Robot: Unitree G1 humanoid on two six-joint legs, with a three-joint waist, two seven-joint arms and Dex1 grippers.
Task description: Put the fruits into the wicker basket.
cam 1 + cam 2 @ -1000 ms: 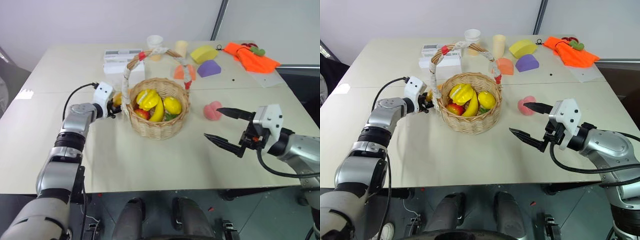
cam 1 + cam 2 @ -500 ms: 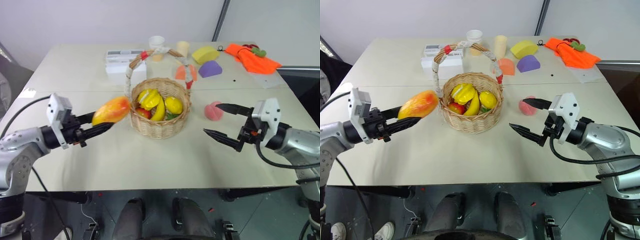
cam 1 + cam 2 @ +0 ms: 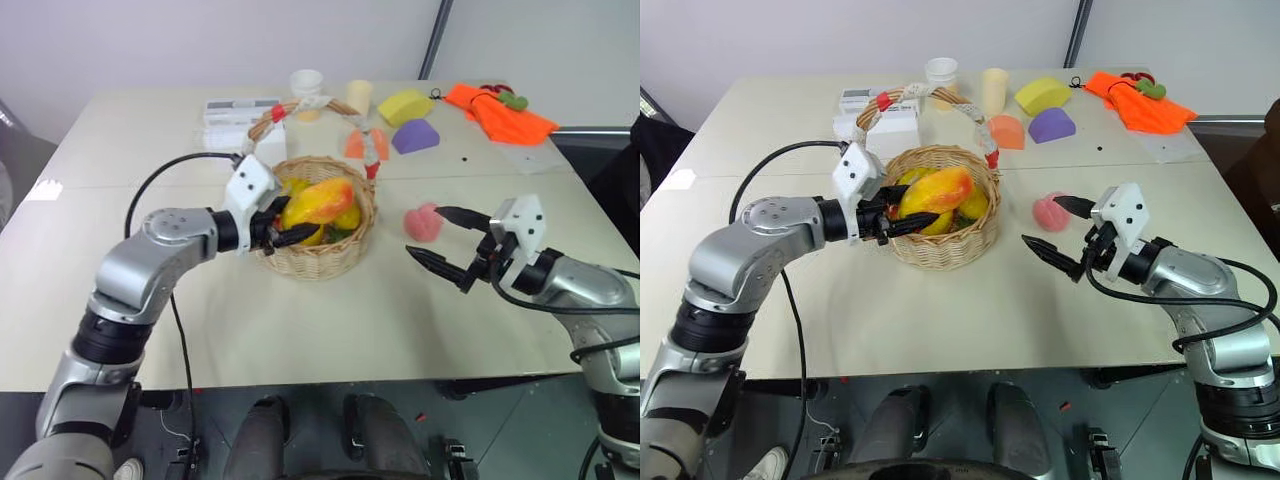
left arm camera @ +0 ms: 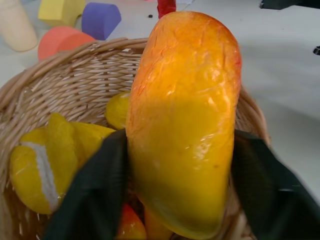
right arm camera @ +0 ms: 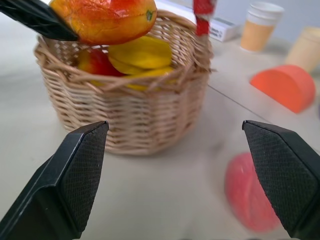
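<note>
The yellow-orange mango (image 3: 318, 200) lies between the fingers of my left gripper (image 3: 908, 208), just above the fruits inside the wicker basket (image 3: 315, 255). The left wrist view has both black fingers (image 4: 100, 190) pressed against the mango's (image 4: 185, 125) sides over a banana (image 4: 47, 160) and a lemon. A pink-red peach (image 3: 424, 222) rests on the table to the right of the basket. My right gripper (image 3: 1040, 220) stands open close to the peach (image 5: 250, 192), on its near side, with nothing between its fingers.
At the back of the table stand yellow (image 3: 407, 105), purple (image 3: 418, 137) and orange (image 3: 358, 145) foam blocks, two cups (image 3: 309, 84), a white box (image 3: 230, 112) and an orange cloth (image 3: 500, 110). The basket's tall handle (image 3: 268, 125) arches over the fruits.
My left arm lifted the mango from beside the basket, swung out to the left, then carried it right, over the basket. The right gripper crept a little towards the peach.
</note>
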